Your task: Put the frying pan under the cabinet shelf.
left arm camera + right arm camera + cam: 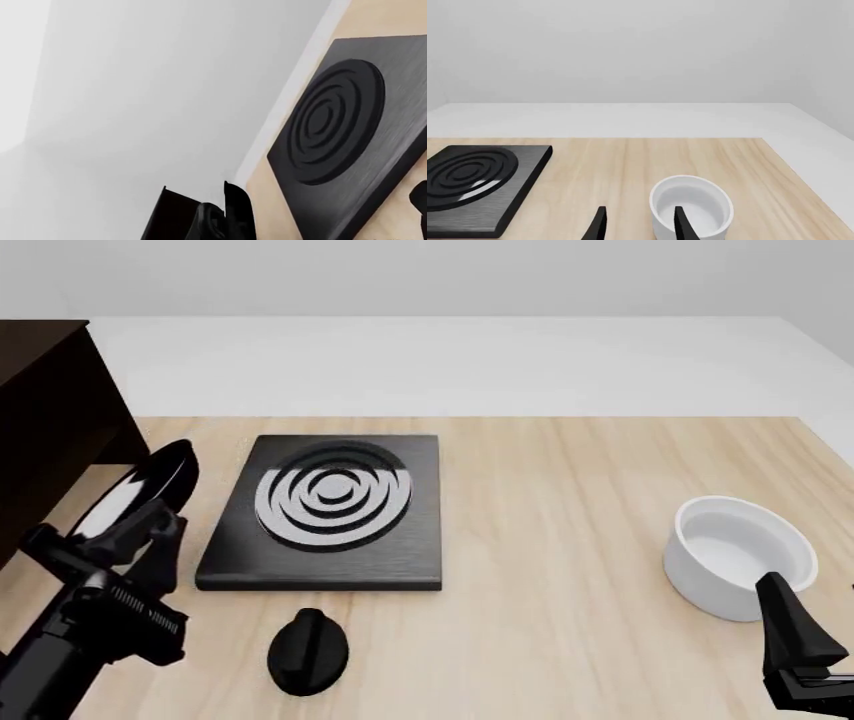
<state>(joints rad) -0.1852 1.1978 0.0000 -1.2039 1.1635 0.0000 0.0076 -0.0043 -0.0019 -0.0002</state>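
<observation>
Only front view shows frying pan (134, 490) beside cabinet shelf (47, 430).

Illumination is bright, even and diffuse in all three views; no single light source is identifiable. Shadows are faint. The flat black square stove plate with raised rings (324, 512) shows pale glare across its rings in the front view, at 9 o'clock from the white deep bowl (738, 554). The tilted frying pan's light grey inside (134, 492) reflects brightly. Renders are sharp, without blur, noise or edge distortion.
</observation>
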